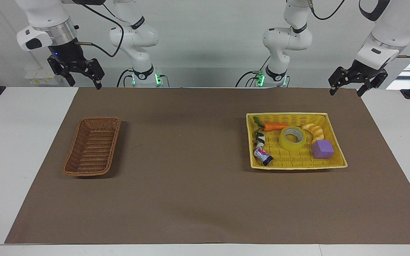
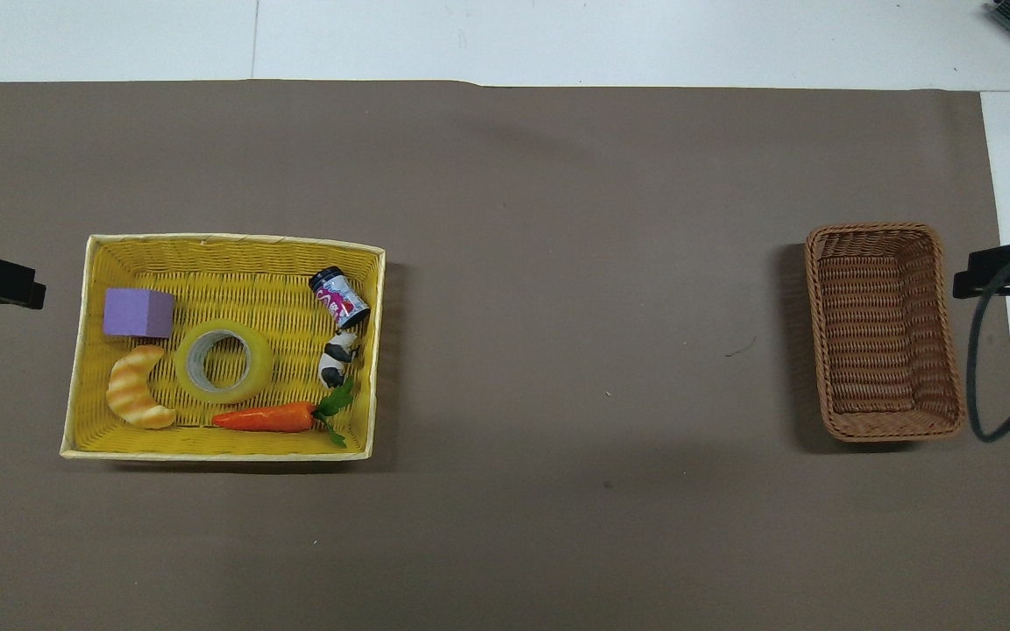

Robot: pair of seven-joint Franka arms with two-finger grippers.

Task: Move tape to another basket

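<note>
- The facing view alone shows both whole arms; the overhead view catches only dark slivers at its side edges.
- Left gripper (image 1: pixel 345 91) and right gripper (image 1: pixel 85 84) hang wide apart, empty, above the bench's robot-side edge.
- The tape (image 1: pixel 292 138) lies flat mid-floor in the yellow basket (image 1: pixel 297 165), beside the purple cube (image 1: pixel 322 149).
- The basket (image 1: pixel 92 173) sits toward the right arm's end.

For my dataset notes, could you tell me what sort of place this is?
Probably a robotics lab: two white arms hang over a white table with a brown mat, holding toy-filled yellow woven basket and empty brown wicker basket.
</note>
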